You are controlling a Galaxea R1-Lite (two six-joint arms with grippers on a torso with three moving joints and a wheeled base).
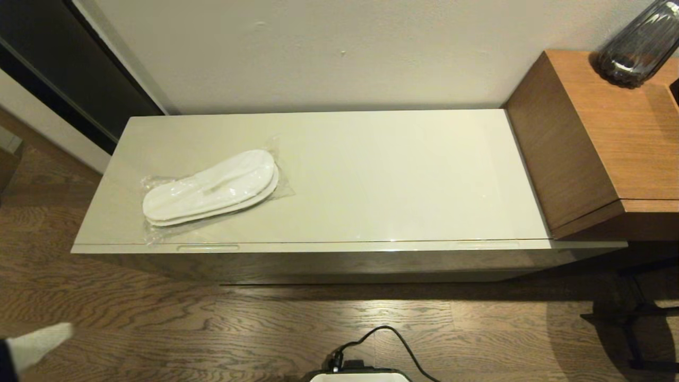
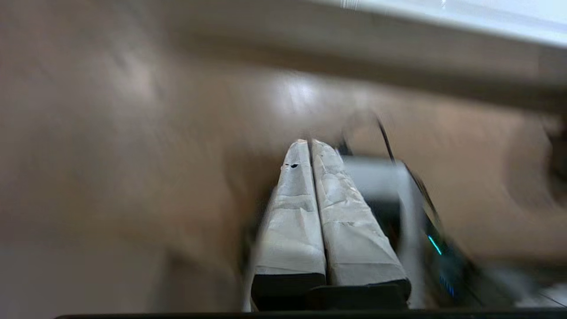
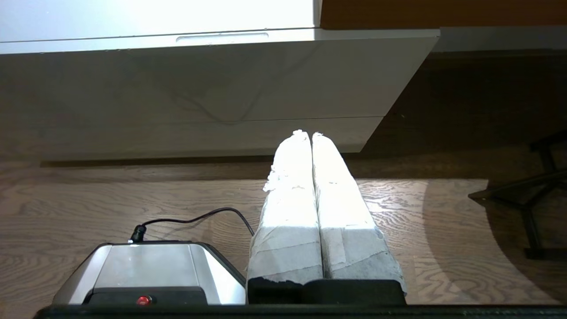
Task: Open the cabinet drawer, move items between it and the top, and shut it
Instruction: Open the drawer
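One bagged pair of white slippers (image 1: pixel 212 188) lies on the left part of the cabinet top (image 1: pixel 382 175). The drawer (image 1: pixel 345 247) is closed, its two handle slots along the front edge; one slot (image 3: pixel 221 37) shows in the right wrist view. My left gripper (image 2: pixel 308 142) is shut with nothing in it, high over the floor at the left; its white tip (image 1: pixel 40 342) shows at the head view's lower left. My right gripper (image 3: pixel 305 133) is shut and empty, high over the floor in front of the cabinet's right end, out of the head view.
A taller brown wood-grain unit (image 1: pixel 599 138) adjoins the cabinet's right end, with a dark glass vase (image 1: pixel 639 45) on it. The robot base with a black cable (image 1: pixel 371 355) stands on the wood floor. A dark stand's legs (image 1: pixel 636 318) are at the right.
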